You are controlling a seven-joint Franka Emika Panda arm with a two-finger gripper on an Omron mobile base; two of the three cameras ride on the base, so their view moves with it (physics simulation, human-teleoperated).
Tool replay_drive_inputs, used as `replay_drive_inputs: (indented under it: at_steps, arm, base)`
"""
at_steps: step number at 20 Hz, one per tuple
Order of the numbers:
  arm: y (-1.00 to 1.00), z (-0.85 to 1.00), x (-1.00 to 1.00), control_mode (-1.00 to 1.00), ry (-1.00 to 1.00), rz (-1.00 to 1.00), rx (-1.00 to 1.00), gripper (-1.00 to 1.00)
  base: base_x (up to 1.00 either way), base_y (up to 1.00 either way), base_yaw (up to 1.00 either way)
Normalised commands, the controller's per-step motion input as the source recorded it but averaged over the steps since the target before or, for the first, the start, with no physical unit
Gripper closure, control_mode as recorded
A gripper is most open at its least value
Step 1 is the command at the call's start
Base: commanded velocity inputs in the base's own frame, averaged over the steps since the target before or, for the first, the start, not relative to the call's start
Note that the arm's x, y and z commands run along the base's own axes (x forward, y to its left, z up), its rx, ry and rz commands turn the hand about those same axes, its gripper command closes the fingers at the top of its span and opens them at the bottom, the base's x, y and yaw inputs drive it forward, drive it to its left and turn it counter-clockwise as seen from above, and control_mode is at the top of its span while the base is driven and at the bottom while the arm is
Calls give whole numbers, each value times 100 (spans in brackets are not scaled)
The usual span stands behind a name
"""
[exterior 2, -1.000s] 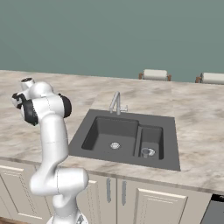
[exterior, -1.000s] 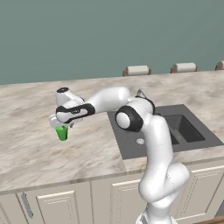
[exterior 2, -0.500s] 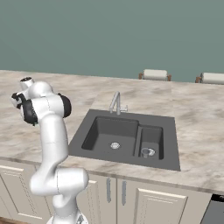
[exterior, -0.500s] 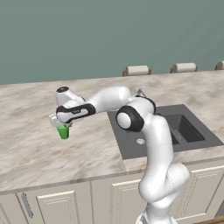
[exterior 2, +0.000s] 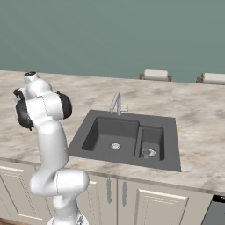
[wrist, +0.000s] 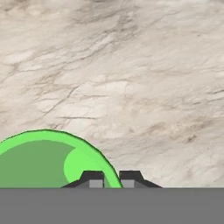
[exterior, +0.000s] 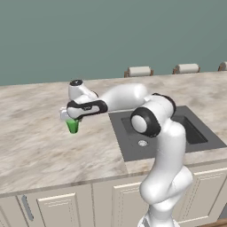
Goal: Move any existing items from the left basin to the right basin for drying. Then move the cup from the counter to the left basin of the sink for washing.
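Note:
The small green cup hangs just above the marbled counter, left of the dark sink. My gripper is shut on its rim from above. In the hand view the cup fills the lower left, and the gripper has one dark fingertip on each side of the rim. The wider left basin holds nothing but its round drain ring. A tiny pale loop-shaped item lies on the floor of the narrower right basin.
A slim curved faucet stands at the sink's back edge. Chair backs show beyond the counter's far side. Cream cabinet doors run below the worktop. Bare counter stretches left of the sink.
The gripper with the green cup has risen slightly and shifted a little to the right, toward the sink. The base has stayed put.

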Motion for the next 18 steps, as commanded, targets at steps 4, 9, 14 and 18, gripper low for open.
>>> replay_drive_inputs:
  at_steps: [4,9,14,18]
  arm:
    - [-85,32,-24,-100,0,-10,18,100]
    - [-88,23,-13,-100,0,-14,16,100]
    - [-89,15,-5,-100,0,-17,11,100]
    - [-64,1,0,-100,0,-18,-2,100]
  base:
    - [0,0,0]
    - [0,0,0]
    - [0,0,0]
    - [0,0,0]
